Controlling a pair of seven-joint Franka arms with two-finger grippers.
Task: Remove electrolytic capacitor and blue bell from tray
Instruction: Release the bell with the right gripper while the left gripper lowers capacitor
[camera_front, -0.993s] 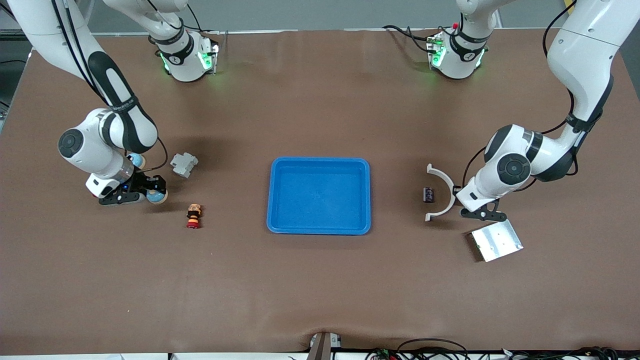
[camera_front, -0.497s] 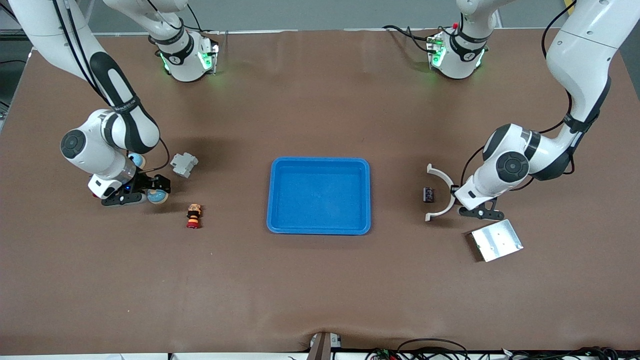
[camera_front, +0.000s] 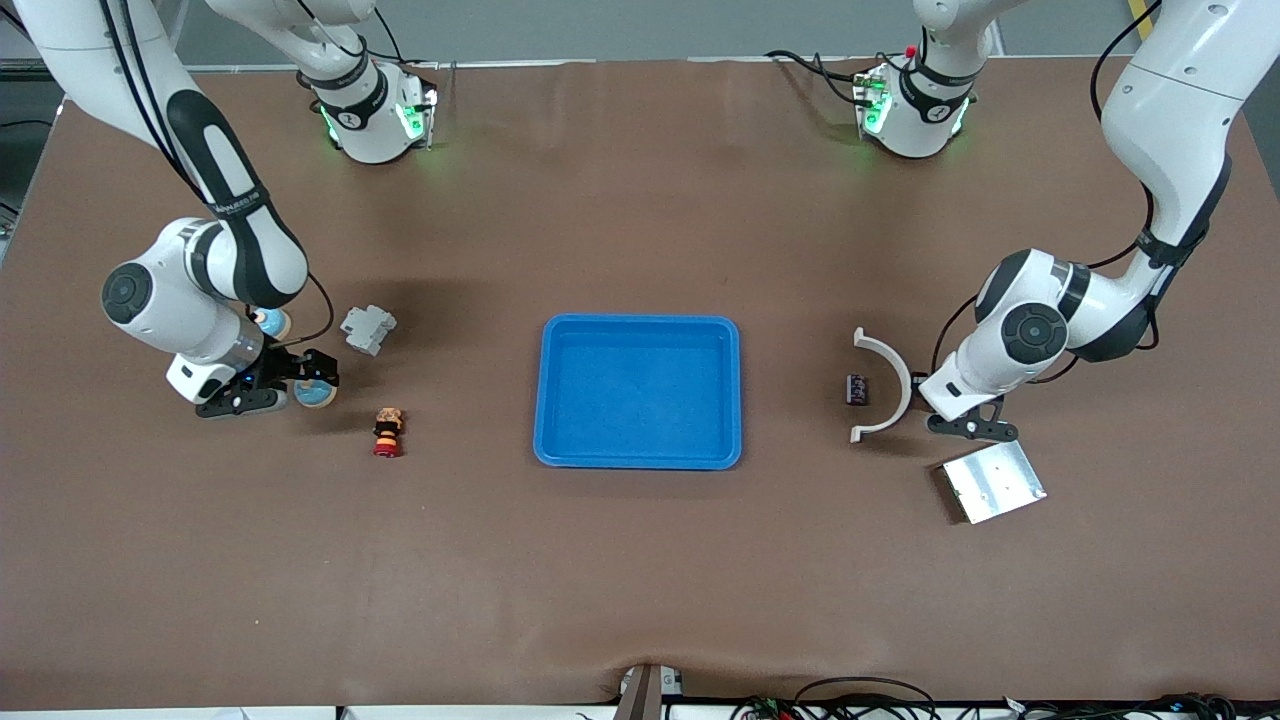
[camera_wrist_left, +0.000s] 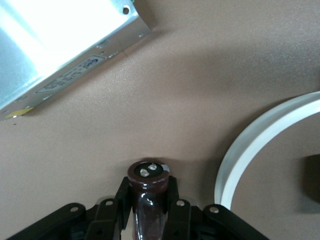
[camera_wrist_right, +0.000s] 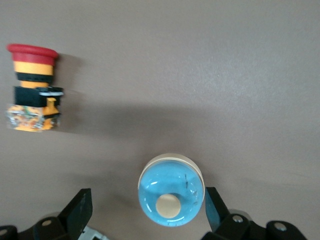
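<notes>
A blue bell (camera_front: 316, 395) with a tan button sits on the table toward the right arm's end. My right gripper (camera_front: 298, 388) is low around it, and the right wrist view shows the bell (camera_wrist_right: 171, 196) between the gripper's (camera_wrist_right: 146, 211) open fingers (camera_wrist_right: 80, 215). My left gripper (camera_front: 972, 428) is low over the table between a white curved piece (camera_front: 886, 385) and a metal box (camera_front: 992, 480). The left wrist view shows the gripper (camera_wrist_left: 148, 192) shut on a dark brown capacitor (camera_wrist_left: 147, 176).
A blue tray (camera_front: 640, 458) lies mid-table. A small red, yellow and black toy figure and a grey part (camera_front: 368, 329) lie near the bell. Another small blue and tan object (camera_front: 270, 322) is partly hidden by the right arm. A small dark component (camera_front: 857, 389) lies beside the white curve.
The right arm's wrist has shifted slightly toward its end of the table, with the bell still between the fingers. The left gripper has shifted slightly toward its own end of the table.
</notes>
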